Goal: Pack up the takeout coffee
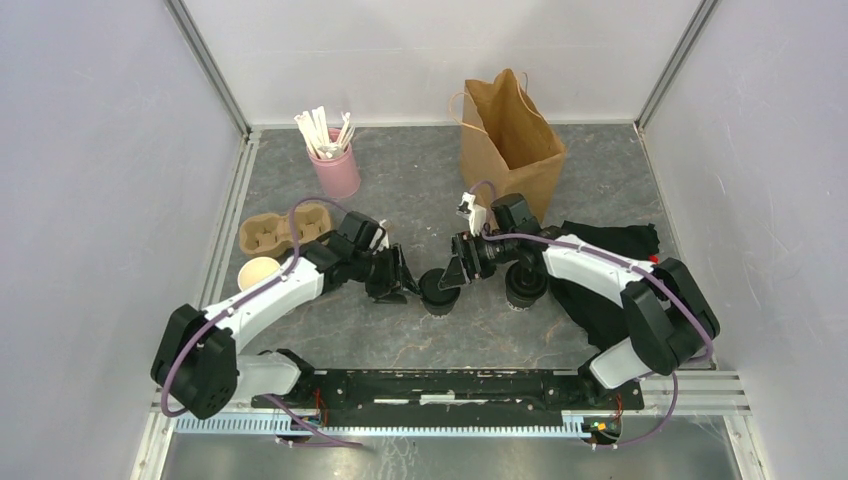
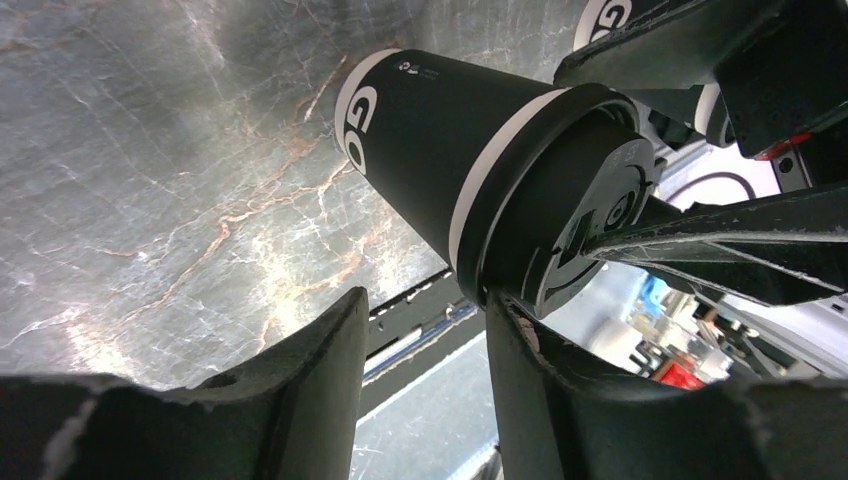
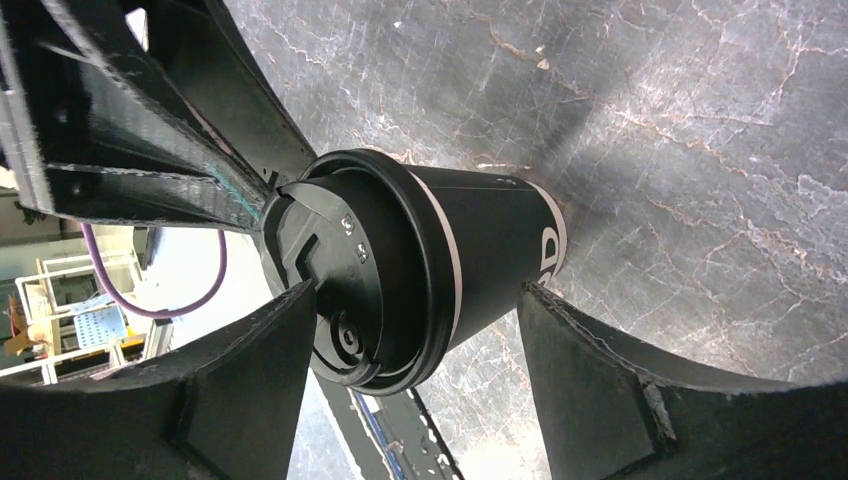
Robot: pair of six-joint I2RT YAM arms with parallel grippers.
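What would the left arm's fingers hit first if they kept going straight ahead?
The lidded coffee cup, standing right in front of the left fingers. Its lid looks very close to one fingertip, though depth is hard to judge.

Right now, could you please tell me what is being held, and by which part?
The left pincer holds nothing; the right pincer straddles the lidded cup, grip unclear.

Pale lavender-grey walls (image 1: 90,150) with aluminium corner posts (image 1: 210,70) around a dark grey marbled tabletop (image 1: 420,190).
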